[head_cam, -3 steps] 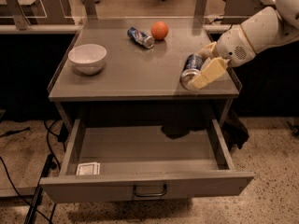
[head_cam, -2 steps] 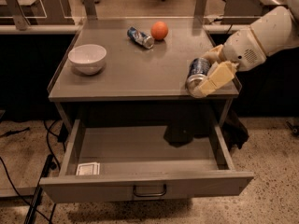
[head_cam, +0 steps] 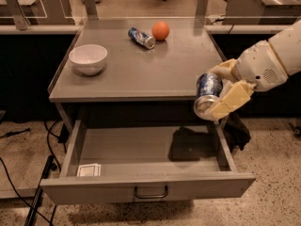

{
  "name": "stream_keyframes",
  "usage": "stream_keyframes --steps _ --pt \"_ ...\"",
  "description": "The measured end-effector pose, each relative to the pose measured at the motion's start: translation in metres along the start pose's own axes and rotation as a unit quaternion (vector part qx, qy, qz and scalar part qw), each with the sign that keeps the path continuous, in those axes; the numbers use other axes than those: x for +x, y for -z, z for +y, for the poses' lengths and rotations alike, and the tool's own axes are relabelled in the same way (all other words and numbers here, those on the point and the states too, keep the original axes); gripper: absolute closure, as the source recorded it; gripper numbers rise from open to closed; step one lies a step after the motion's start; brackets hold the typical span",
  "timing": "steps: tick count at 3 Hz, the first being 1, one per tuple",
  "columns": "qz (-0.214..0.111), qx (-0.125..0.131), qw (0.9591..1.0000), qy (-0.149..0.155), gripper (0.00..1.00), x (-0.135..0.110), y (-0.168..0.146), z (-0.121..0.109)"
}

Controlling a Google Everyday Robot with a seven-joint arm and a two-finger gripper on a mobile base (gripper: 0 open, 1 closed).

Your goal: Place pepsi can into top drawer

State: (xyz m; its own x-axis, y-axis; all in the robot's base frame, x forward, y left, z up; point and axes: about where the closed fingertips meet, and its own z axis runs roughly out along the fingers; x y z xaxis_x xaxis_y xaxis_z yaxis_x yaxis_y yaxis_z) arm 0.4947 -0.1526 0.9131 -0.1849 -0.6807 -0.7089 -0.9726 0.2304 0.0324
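Observation:
My gripper [head_cam: 217, 92] is shut on the pepsi can [head_cam: 207, 94], a stout blue can with white markings and a shiny silver end that faces down towards me. I hold it tilted in the air at the table's front right corner, above the right side of the top drawer [head_cam: 146, 160]. The drawer is pulled fully open. It is wide, shallow and grey, with a small bar handle [head_cam: 151, 192] centred on its front panel. The can's shadow falls on the drawer floor at the right.
A white bowl [head_cam: 88, 58] stands on the grey table top [head_cam: 141, 69] at the left. A slimmer blue-and-silver can [head_cam: 141, 37] lies at the back beside an orange [head_cam: 161, 30]. A small white card [head_cam: 89, 170] lies in the drawer's front left corner. Cables run on the floor at the left.
My gripper has carried the pepsi can forward off the table top's right side, out past the front edge and over the open drawer.

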Motion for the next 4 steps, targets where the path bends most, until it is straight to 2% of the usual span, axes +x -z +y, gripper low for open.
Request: stream_keyframes --steps 1,2,3,4 --pt "0.003 0.029 0.9989 0.037 1.00 0.021 -0.026 0.012" --pt "0.006 0.037 0.9974 0.062 1.00 0.050 -0.083 0.016" --pt "0.007 0.036 0.9974 0.062 1.00 0.051 -0.084 0.016" --pt "0.021 0.037 0.9968 0.067 1.00 0.057 -0.085 0.015"
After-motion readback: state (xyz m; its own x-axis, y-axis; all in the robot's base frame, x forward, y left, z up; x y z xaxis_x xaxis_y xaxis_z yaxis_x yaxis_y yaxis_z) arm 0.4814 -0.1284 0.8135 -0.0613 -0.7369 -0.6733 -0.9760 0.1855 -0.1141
